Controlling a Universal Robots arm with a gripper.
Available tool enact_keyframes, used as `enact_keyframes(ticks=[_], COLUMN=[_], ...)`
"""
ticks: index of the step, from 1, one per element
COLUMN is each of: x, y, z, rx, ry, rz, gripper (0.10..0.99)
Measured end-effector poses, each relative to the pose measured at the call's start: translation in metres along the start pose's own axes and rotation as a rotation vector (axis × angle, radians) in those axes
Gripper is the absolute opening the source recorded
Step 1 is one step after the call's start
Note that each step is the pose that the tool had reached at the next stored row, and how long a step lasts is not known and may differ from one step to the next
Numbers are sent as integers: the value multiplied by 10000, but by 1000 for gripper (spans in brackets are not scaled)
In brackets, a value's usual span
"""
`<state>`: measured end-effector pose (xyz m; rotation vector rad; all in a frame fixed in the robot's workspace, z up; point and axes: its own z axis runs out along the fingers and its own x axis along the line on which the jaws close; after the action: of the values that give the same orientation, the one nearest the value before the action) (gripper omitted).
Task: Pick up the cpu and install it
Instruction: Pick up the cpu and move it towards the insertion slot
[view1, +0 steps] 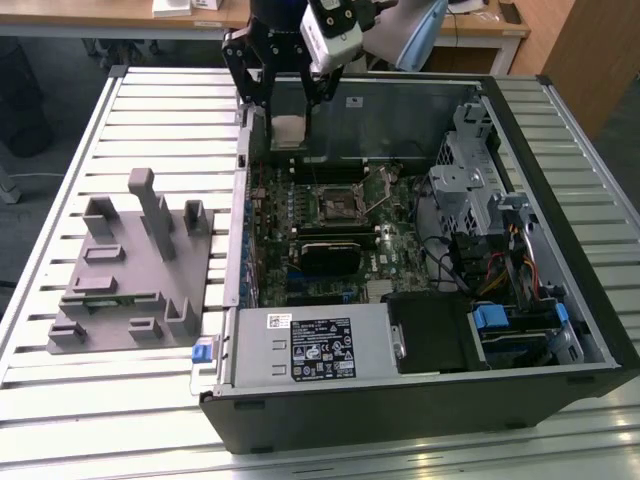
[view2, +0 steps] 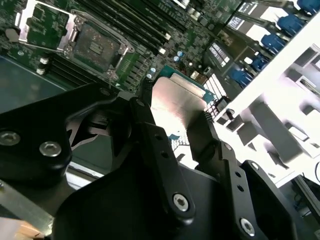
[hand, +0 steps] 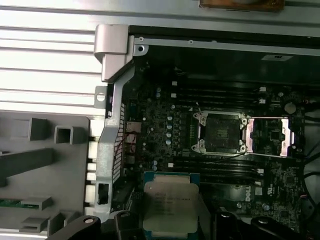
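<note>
Cpu held between the jaws, lifted above the open case's edge; socket seen open and empty; seating not yet done.

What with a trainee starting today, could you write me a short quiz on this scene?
1. True or false: the cpu already sits in the motherboard socket.
2. Pick one: the end effector is (A) open and empty, (B) shut on the cpu, (C) shut on a memory stick.
3. Short answer: in the exterior view, on which side of the computer case does the grey parts fixture stand?

Key
1. False: the socket is open and empty, and the cpu hangs above the board.
2. B.
3. The exterior view's left.
</note>
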<state>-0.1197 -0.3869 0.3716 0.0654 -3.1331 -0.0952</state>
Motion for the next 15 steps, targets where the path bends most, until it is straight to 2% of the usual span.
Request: enact_keyframes(ticks=[13, 14, 15], x=[-446, -484, -560], y=[-12, -14, -17], z=[3, 3, 3], rx=[-2, -2, -2], ry=[0, -1, -1], rz=[0, 0, 0], gripper=[533, 533, 533])
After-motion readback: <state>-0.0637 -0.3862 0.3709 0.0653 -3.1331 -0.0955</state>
